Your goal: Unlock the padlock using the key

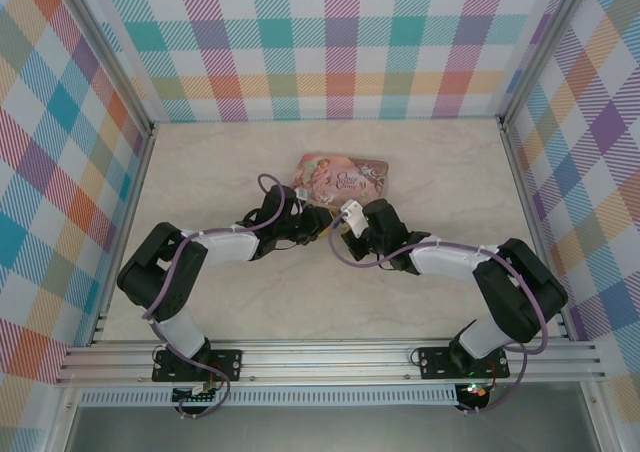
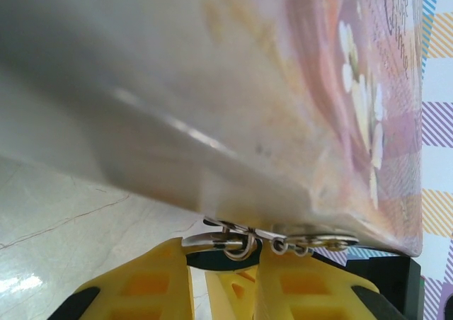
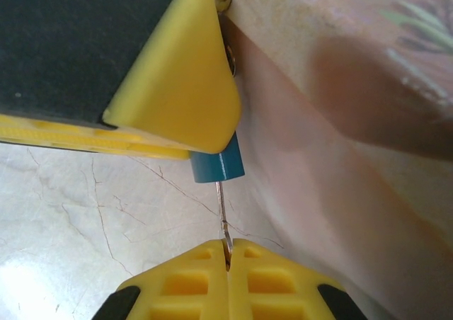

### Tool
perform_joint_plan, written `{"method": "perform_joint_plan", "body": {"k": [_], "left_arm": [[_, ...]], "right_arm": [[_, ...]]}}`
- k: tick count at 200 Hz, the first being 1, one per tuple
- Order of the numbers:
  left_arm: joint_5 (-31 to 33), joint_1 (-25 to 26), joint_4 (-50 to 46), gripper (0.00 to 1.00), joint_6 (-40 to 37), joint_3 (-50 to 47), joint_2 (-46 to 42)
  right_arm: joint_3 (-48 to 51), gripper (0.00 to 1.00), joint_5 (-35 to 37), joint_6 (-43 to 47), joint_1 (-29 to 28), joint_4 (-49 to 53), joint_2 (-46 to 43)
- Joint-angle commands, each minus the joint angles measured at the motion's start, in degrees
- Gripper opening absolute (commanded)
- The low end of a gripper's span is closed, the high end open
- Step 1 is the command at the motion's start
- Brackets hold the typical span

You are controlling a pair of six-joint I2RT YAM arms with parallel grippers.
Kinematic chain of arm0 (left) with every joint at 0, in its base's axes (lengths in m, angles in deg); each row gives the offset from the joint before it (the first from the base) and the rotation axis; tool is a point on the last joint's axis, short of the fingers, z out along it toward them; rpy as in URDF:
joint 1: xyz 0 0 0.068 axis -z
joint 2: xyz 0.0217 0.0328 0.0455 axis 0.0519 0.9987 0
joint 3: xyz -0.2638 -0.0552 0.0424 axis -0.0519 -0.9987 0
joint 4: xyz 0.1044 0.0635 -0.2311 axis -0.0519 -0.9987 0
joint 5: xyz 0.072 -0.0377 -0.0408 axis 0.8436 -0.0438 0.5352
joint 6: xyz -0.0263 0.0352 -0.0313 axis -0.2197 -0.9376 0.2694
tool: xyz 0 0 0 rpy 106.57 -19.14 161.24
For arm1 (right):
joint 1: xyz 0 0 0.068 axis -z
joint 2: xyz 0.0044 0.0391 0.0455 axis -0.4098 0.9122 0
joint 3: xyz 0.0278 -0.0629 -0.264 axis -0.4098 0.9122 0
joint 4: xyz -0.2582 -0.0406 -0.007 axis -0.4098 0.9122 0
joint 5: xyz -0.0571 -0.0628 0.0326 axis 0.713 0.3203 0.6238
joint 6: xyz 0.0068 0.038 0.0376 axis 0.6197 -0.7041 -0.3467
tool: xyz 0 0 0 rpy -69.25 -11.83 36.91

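**Key in the padlock, both grippers tight at the tin's edge**

And here we are at close quarters! The right gripper [image 3: 228,252] has its yellow fingers pressed flat together, no gap between them, pinching the bow end of the key [image 3: 222,208]. The thin dark shaft runs straight out from the fingertips, and its far end meets the bottom of the padlock [image 3: 219,166], that little blue-teal cylinder just ahead of the pads. Key and lock sit in one line.

The padlock's upper part is tucked under a finger [image 3: 177,86] of the left gripper [image 2: 225,255], which comes in from the opposite side, and only the lower blue body pokes out below it. From the left wrist, that gripper's fingers are drawn narrow, and silvery metal rings [image 2: 284,246] sit right at their tips, hard against the lower edge of the pink tin [image 2: 297,86]. The blue body itself is partly visible there. So the left is clamped on the lock and the right is clamped on the key.

The tin rises just to the side of both sets of fingers, its illustrated wall almost brushing the padlock. The pale marbled table [image 3: 85,214] lies beneath the key, which hangs clear of it. From above, the two arms meet nose to nose at the tin's near edge.
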Motion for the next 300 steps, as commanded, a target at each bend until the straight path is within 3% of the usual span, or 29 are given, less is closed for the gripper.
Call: {"method": "perform_joint_plan", "body": {"k": [1,139,300], "left_arm": [[-3.2,-0.1,2.1,0.22,0.8,0.5,-2.7],[-6.1,0.0,-3.6,0.22,-2.2,1.2,-4.3],[-6.7,0.0,-3.5,0.21,-2.6,1.7,-2.6]], "right_arm": [[-1.9,0.06,-0.9,1.0,-0.4,-2.6,1.2],[0.6,0.06,-5.5,-2.1,2.2,-13.1,-3.0],[3.3,0.06,-12.7,-6.0,5.2,-14.2,-6.3]]}}
